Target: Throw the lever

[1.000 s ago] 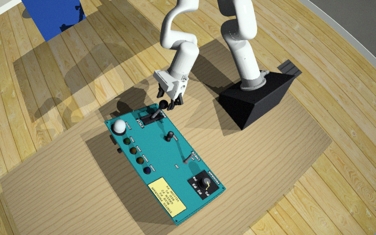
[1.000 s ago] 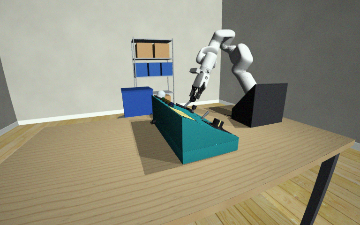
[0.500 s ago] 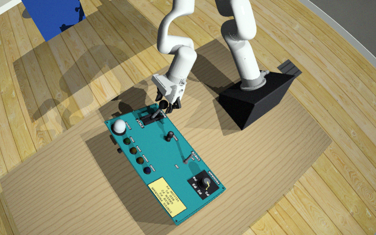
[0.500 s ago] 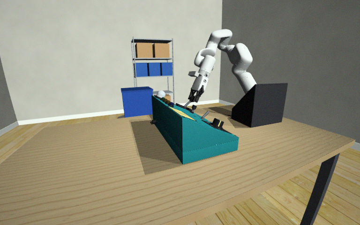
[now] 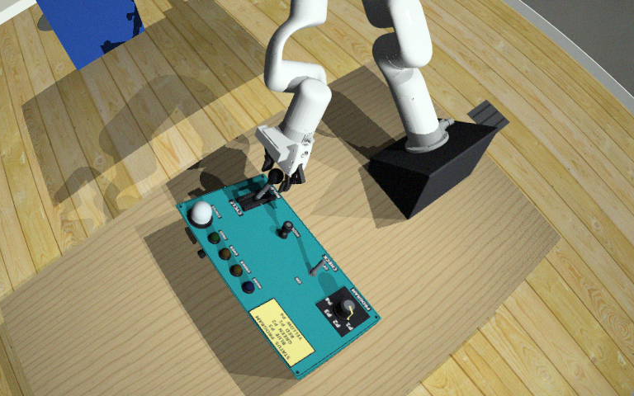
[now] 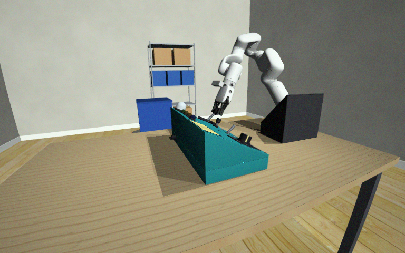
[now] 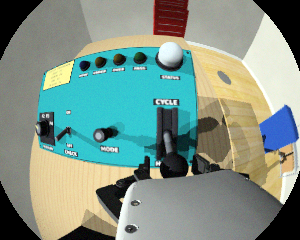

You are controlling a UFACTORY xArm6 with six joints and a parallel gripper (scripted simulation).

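Note:
The teal console [image 5: 276,275] lies on the table, its sloped face up. The lever [image 5: 267,188] with a black ball knob [image 5: 275,175] stands in a black slot at the end nearest the arm, tilted away from the CYCLE label [image 5: 235,205]. In the wrist view the knob [image 7: 173,166] sits at the near end of the slot, with CYCLE [image 7: 166,102] at the far end. My gripper [image 5: 283,179] is open, its fingers on either side of the knob, which also shows in the exterior view [image 6: 219,109].
The console face also carries a white dome [image 5: 201,212], four round lamps [image 5: 229,262], a small black knob [image 5: 286,228], a toggle marked CHECK [image 5: 316,268], a PROGRAM dial [image 5: 345,308] and a yellow label [image 5: 281,331]. The arm's black base [image 5: 431,164] stands beside it.

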